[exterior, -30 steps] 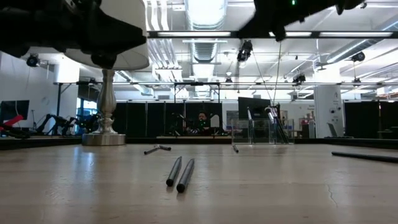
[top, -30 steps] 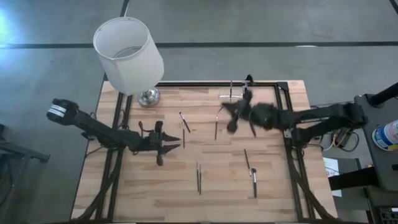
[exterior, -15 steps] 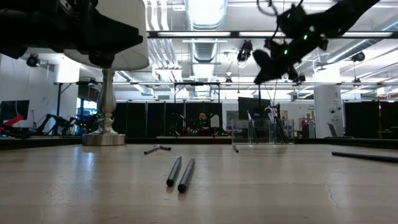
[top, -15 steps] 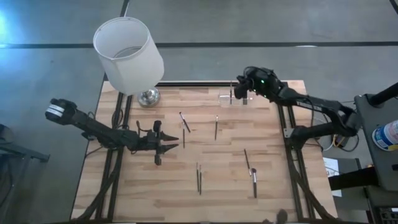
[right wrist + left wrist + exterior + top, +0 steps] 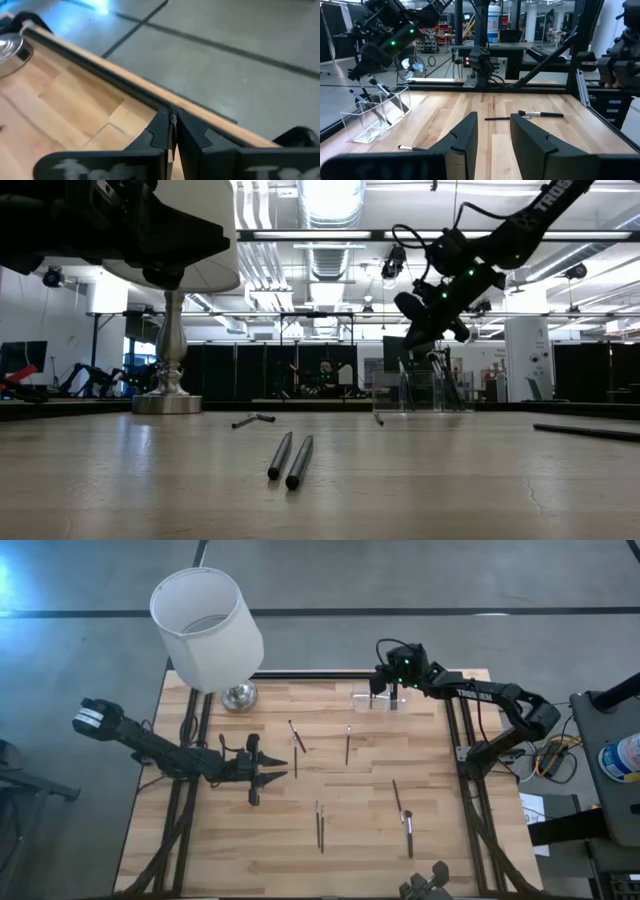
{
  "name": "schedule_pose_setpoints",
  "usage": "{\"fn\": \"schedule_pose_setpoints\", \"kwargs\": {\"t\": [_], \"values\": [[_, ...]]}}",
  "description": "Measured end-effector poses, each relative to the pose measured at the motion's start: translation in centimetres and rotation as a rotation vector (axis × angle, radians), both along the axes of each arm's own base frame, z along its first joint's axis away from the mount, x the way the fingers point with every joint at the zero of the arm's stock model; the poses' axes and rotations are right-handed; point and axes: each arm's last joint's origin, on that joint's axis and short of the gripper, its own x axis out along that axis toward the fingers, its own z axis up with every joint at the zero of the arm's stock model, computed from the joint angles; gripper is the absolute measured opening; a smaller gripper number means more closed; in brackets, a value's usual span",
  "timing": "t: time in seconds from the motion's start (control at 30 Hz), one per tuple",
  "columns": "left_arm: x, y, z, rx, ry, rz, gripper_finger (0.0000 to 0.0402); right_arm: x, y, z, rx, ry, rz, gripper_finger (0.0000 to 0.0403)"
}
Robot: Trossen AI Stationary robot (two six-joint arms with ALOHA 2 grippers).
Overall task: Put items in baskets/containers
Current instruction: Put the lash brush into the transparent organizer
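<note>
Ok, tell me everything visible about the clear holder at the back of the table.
The clear holder is a low, see-through plastic box with divided compartments, standing upright near the table's far edge. Several dark brushes lean inside it. The right gripper hangs just above it, shut on a thin stick; no contact is visible.

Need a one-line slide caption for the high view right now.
Right gripper, shut on a thin dark brush, hovers over the small clear plastic holder; left gripper waits above the wooden table.
</note>
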Motion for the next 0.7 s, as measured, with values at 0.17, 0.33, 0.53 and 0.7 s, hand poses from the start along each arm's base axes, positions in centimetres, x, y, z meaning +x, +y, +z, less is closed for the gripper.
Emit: {"fn": "schedule_pose_setpoints", "kwargs": {"t": [0.17, 0.33, 0.53, 0.7], "values": [[0.0, 0.0, 0.0, -0.003, 0.0, -0.001, 0.0108, 0.5, -0.3, 1.8, 0.059, 0.024, -0.011, 0.0013], [0.0, 0.0, 0.0, -0.004, 0.0, 0.0, 0.0108, 0.6, -0.4, 2.6, 0.15, 0.015, -0.03, 0.0013], [0.0, 0.0, -0.1, -0.004, 0.005, -0.001, 0.0108, 0.6, -0.2, 2.1, 0.21, -0.025, -0.034, 0.0022], [0.0, 0.0, -0.1, -0.002, 0.011, 0.0, 0.0108, 0.4, 0.0, 1.5, 0.223, -0.008, -0.036, 0.0063]]}}
